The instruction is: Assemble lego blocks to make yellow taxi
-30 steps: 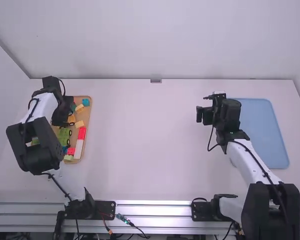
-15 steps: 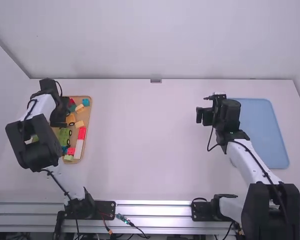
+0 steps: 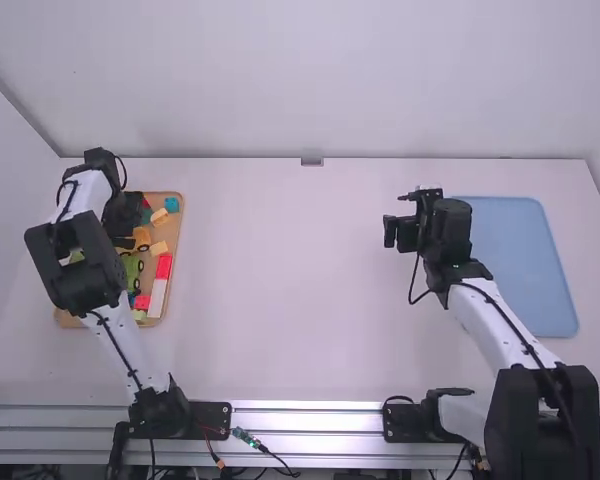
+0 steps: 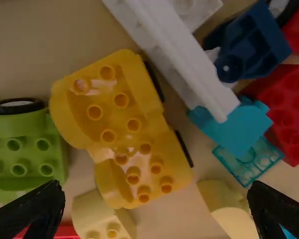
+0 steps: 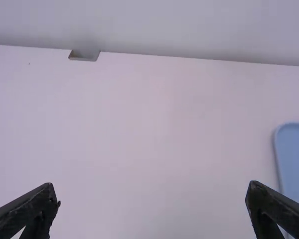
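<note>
1. Nearest, toward the arms' bases, is the low end of the tan tray [image 3: 70,320], which holds the mixed blocks; the white block [image 3: 157,298] lies there with the red block [image 3: 164,266] just beyond it.
2. The blue tray [image 3: 525,265], over on the right, looks ready for the finished taxi, though that is a guess.
3. Farther along the tan tray is the yellow car base [image 4: 120,112], wheels fitted, lying studs up among the loose parts. The green car base [image 4: 30,154] sits beside it.
4. The left gripper [image 4: 157,186] hangs over these, fingers spread wide with nothing between them. The step in hand seems to be choosing and picking the first taxi part, probably that yellow base.
5. Next it should line up with the base's sides, go down and close, minding the pale yellow block [image 4: 92,214] close by.
6. The right gripper [image 5: 151,186] is above the table near the blue tray, also wide and empty.
7. At the tan tray's far end lies a teal block [image 3: 171,204].
8. I can make out no writing on the blocks.
</note>
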`<state>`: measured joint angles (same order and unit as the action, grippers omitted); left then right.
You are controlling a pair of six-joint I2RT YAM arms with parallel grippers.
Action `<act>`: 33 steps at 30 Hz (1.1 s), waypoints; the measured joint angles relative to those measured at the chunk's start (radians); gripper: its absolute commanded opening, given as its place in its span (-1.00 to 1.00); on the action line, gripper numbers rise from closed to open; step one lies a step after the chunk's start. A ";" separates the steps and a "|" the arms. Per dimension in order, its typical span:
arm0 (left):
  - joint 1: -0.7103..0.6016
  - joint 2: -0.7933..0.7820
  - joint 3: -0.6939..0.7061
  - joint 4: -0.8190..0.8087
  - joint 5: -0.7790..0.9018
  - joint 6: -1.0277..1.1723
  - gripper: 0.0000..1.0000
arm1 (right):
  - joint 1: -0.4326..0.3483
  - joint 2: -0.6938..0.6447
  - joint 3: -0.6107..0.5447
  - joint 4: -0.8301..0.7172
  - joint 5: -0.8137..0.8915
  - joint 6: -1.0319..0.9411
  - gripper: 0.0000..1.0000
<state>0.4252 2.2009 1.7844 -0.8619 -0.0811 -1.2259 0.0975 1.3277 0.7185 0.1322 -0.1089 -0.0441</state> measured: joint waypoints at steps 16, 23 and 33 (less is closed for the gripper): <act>0.000 0.002 -0.089 0.037 0.010 -0.213 0.70 | 0.023 0.000 0.000 -0.005 0.001 -0.041 0.99; 0.000 0.002 -0.140 0.109 0.018 -0.237 0.53 | 0.023 0.000 0.000 -0.005 0.000 -0.039 0.98; 0.000 0.002 -0.175 0.119 0.012 -0.288 0.62 | 0.023 0.000 0.000 -0.005 0.000 -0.040 0.98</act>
<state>0.4255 2.2028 1.6089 -0.7429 -0.0692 -1.5135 0.1207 1.3277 0.7185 0.1268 -0.1085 -0.0837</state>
